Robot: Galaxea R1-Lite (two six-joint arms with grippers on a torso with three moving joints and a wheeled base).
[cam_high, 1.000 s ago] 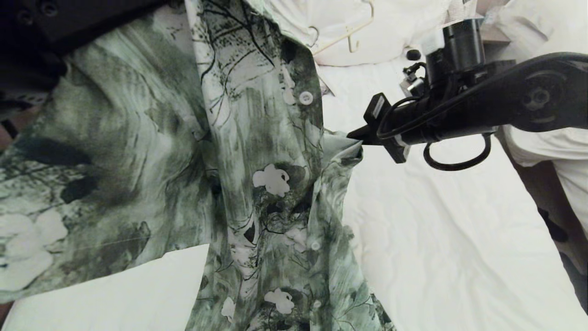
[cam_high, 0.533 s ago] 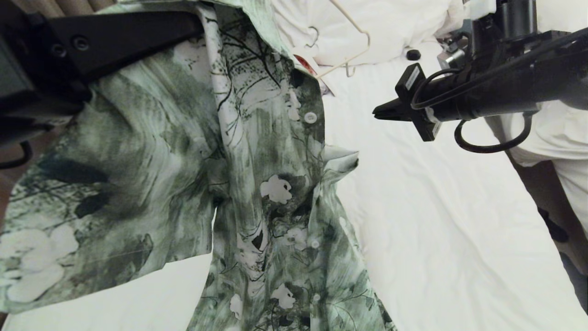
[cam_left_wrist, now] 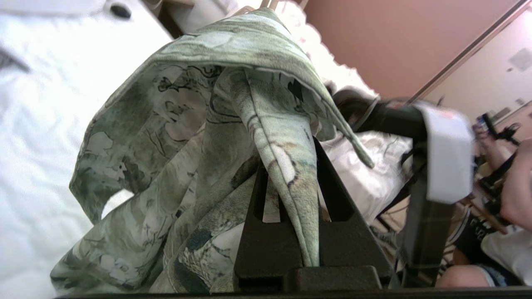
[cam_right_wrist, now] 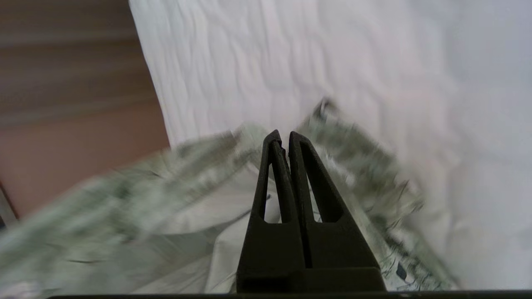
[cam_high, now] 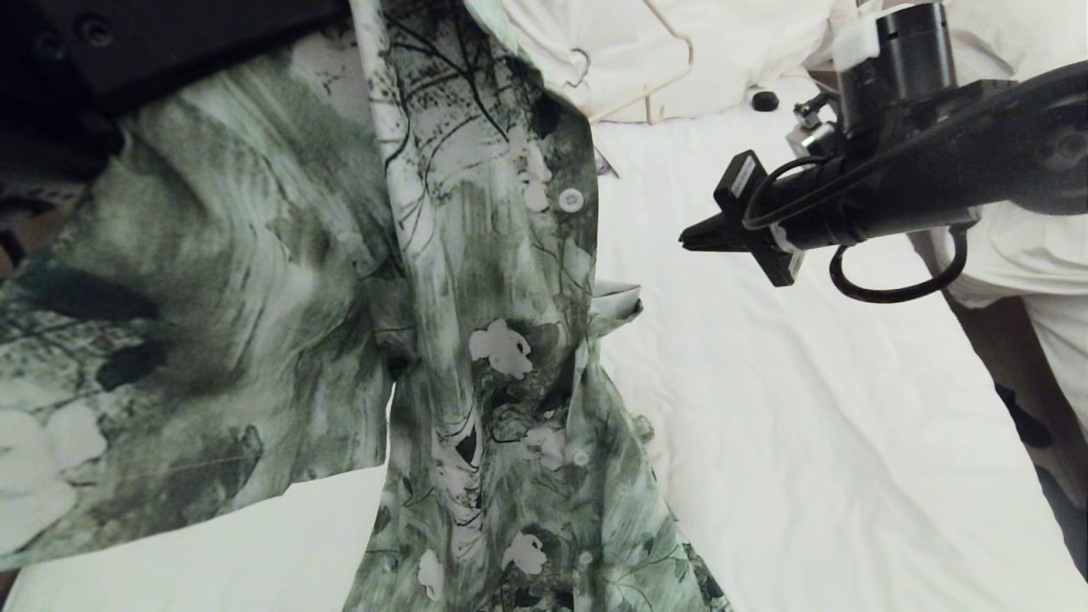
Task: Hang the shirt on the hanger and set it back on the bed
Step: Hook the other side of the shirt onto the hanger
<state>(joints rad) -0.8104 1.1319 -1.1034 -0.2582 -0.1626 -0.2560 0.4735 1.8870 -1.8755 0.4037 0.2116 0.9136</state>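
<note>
Shirt (cam_high: 476, 280) pinched in left hand (cam_left_wrist: 286, 174), hoisted above bed (cam_high: 807, 442) to drape open. Right hand (cam_high: 690, 240) clamped empty just beside. Hanger (cam_high: 654, 76) apparently near pillow (cam_high: 722, 51), unthreaded.

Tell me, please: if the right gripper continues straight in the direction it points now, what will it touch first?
Most likely the shirt. The right gripper, jaws shut and empty, points toward its buttoned front edge and folded flap, with a gap of open air over the bed between them. Depth is unclear, so it might pass slightly above the flap.

soft printed cloth shirt (cam_high: 476, 280), smooth white cotton bed (cam_high: 807, 442) sheet, matt black plastic pincer (cam_right_wrist: 284, 139)
</note>
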